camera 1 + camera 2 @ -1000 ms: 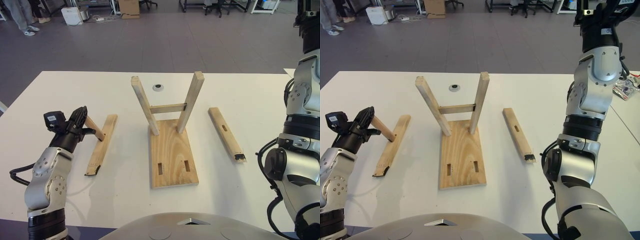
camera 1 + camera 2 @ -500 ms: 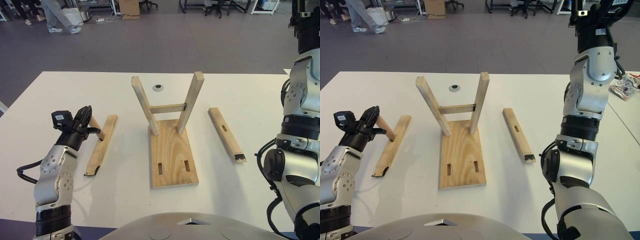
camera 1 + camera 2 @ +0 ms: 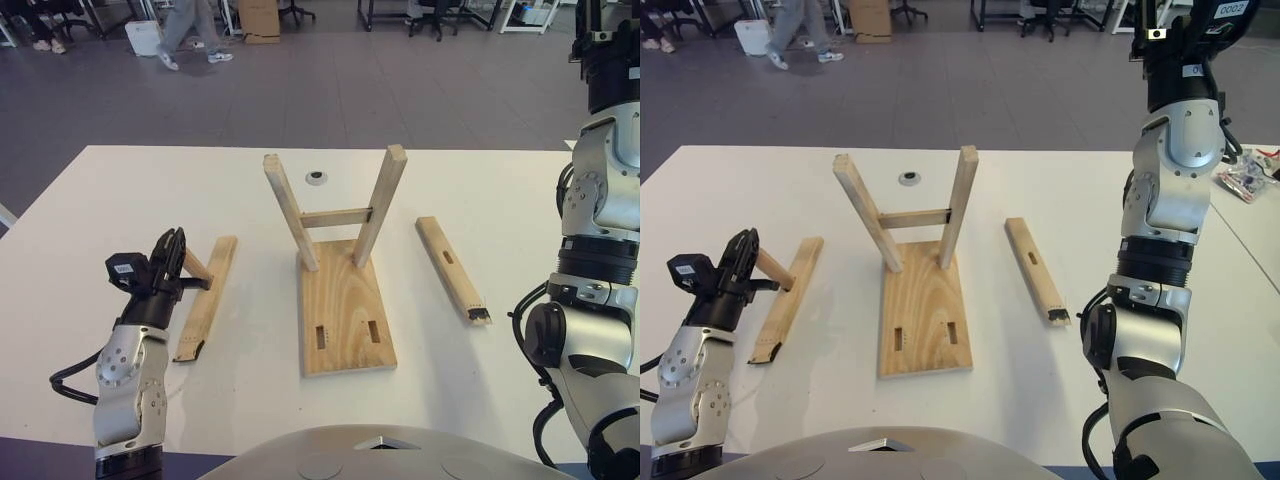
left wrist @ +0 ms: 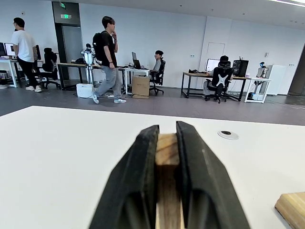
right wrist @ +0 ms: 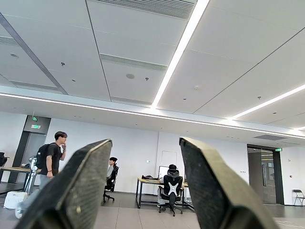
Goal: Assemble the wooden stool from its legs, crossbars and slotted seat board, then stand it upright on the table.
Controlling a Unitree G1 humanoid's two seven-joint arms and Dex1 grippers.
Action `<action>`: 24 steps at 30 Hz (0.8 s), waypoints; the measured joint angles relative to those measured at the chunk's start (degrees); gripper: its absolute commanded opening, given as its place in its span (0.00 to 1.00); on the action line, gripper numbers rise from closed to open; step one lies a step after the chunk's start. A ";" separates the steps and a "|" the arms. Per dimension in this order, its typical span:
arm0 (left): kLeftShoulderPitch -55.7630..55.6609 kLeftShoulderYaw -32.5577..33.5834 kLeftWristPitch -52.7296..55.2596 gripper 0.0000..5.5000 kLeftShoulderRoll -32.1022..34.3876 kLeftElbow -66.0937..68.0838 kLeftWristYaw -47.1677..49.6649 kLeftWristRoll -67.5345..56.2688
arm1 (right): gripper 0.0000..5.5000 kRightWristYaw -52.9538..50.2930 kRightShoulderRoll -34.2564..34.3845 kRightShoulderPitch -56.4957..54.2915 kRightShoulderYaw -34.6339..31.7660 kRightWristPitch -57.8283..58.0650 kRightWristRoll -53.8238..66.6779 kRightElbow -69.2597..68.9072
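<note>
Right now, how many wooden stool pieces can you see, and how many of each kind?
Legs: 4 (left upright leg, right upright leg, left loose leg, right loose leg)
Crossbars: 2 (fitted crossbar between the upright legs, held crossbar in the left gripper)
Seat board: 1
Total: 7

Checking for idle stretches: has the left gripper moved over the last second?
Yes. The left gripper, shut on the crossbar, drew back toward the robot and slightly closer to the unmoved seat board.
</note>
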 measured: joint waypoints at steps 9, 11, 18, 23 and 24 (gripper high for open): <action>0.23 0.53 -0.82 0.22 0.23 1.40 1.16 2.46 | 0.48 -1.28 0.00 0.00 -0.12 -0.24 -0.02 0.00; 0.18 1.10 -0.91 0.29 0.24 1.28 1.63 3.38 | 0.48 -1.39 0.16 0.00 -0.08 -0.24 -0.02 0.00; -1.16 1.05 1.36 0.55 0.59 1.19 1.08 3.42 | 0.48 -1.86 0.42 1.06 -0.08 -0.33 -0.05 -0.45; -0.46 -1.23 3.81 0.63 0.79 1.03 0.20 4.26 | 0.48 -2.36 0.57 2.40 -0.07 -0.37 -0.06 -1.38; 0.57 -2.31 4.81 0.63 1.14 0.77 -0.59 4.59 | 0.48 -2.47 0.60 2.41 -0.07 -0.37 -0.06 -1.63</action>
